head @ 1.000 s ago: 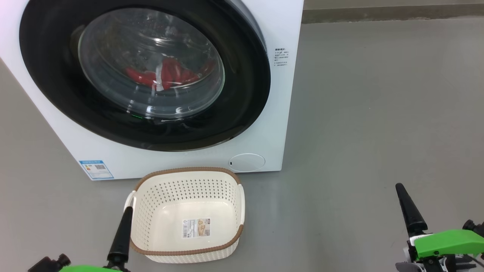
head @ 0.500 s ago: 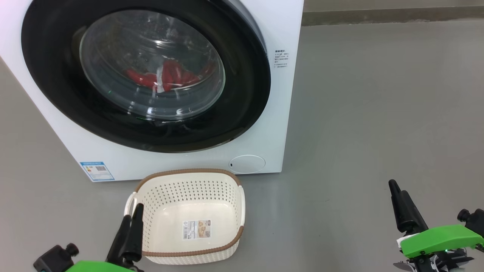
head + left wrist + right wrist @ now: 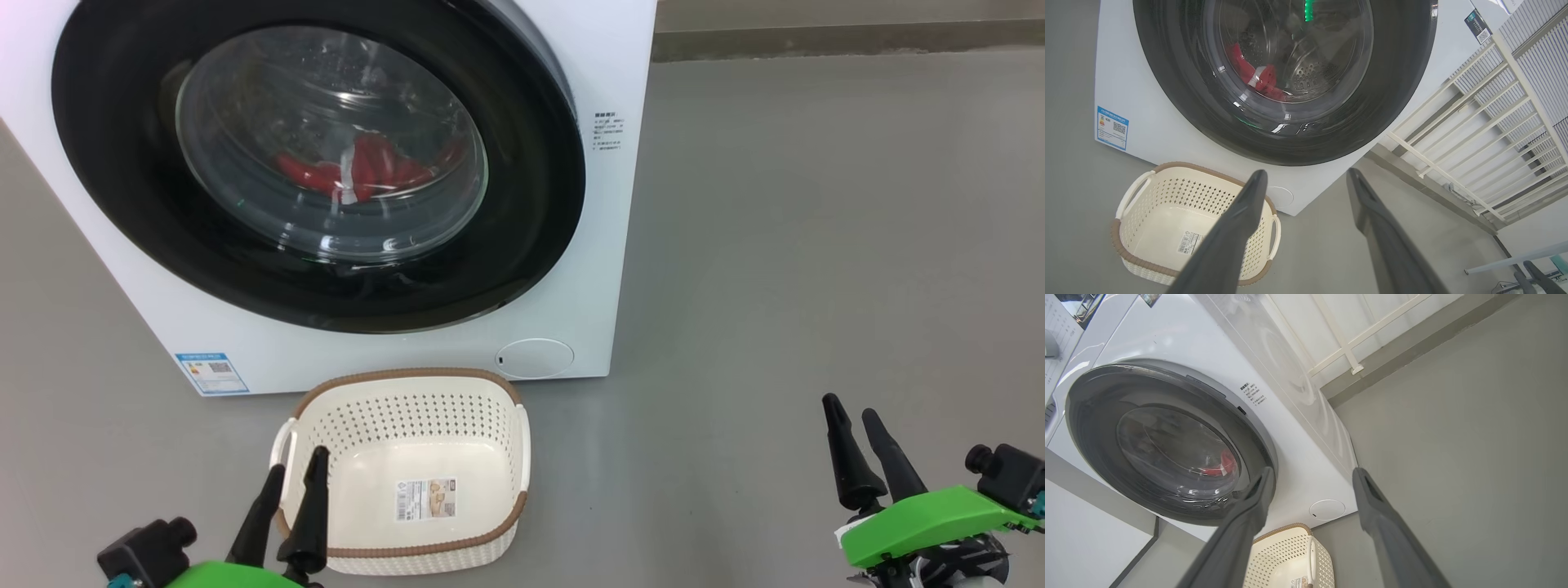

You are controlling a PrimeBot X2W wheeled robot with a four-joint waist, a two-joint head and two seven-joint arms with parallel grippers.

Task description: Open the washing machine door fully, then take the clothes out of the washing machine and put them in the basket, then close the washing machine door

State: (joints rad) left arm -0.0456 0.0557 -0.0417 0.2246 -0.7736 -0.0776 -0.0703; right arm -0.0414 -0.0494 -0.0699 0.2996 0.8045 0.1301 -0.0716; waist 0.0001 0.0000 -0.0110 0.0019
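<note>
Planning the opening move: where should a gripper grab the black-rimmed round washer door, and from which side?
Likely the right edge of the round, glossy black-rimmed glass door, approached from the right: there its rim stands proud of the big white front-loading washing machine, leaving a lip to hook. The bulging glass offers no hold. The hinge side is unclear.

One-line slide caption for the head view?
Shut door, red clothes inside, basket without clothes; left gripper and right gripper open.
</note>
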